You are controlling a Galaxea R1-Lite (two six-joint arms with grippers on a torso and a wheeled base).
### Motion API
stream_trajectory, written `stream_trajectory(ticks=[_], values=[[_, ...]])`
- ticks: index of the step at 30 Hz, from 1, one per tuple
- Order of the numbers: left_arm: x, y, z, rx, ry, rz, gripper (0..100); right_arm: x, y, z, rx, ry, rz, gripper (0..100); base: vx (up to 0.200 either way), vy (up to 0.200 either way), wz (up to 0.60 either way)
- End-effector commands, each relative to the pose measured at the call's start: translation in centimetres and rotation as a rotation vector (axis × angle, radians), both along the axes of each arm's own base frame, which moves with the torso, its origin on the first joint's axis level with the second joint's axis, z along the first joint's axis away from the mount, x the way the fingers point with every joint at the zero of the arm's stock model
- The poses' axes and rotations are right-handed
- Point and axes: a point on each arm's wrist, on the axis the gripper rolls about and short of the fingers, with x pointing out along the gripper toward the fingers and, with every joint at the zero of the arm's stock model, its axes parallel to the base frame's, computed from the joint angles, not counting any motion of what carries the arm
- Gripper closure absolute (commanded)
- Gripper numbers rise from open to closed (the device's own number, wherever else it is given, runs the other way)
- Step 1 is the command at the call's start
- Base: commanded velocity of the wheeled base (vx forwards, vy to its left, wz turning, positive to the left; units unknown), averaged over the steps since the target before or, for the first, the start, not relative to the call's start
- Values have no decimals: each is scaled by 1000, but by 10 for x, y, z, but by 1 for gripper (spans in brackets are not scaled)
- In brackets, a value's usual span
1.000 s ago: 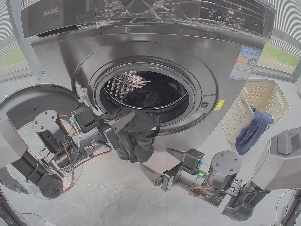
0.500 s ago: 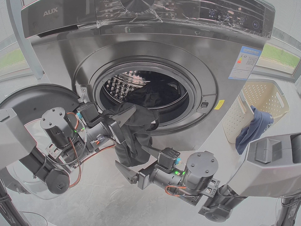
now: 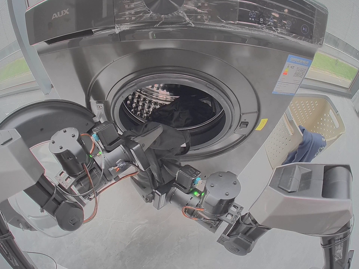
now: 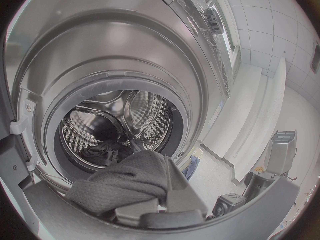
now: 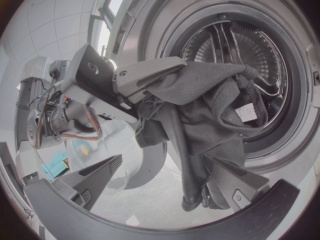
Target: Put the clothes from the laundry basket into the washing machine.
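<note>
A crumpled dark mesh garment point(image 5: 200, 117) with a white tag hangs at the lower rim of the washing machine point(image 3: 224, 68) opening, pinched by the left gripper point(image 3: 159, 133). Its tail partly hides the right gripper point(image 5: 161, 160), whose spread fingers straddle it.

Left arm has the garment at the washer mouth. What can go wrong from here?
1. Most of the garment hangs outside, below the door rim; if the left pincer lets go now, it may slide to the floor.
2. The open right pincer is at the hanging tail, close under the left one; it could snag cloth or bump it.
</note>
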Motion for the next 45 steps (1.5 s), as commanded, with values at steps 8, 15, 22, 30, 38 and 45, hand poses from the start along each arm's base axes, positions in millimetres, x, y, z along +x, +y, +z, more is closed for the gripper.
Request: stream_trajectory(ticks=[8,15,22,30,38,45], values=[[-1,0,1,-1,-1,0,100,12,8,-12,5,-8,-14,0,0,0,0],[1,2,-1,1,4,6,100,18,11,-7,33,-26,-30,100,0,0,0],[3,3,-3,3,9,13,100,5,-6,11,27,-16,-44,100,0,0,0],[4,6,0,-13,12,20,100,-12,-33,28,6,6,-55,100,0,0,0],[5,9,4,-37,17,23,0,-17,-50,33,-6,23,-78,100,0,0,0],[16,16,7,-80,25,85,0,-11,-78,67,59,-29,-138,100,0,0,0]])
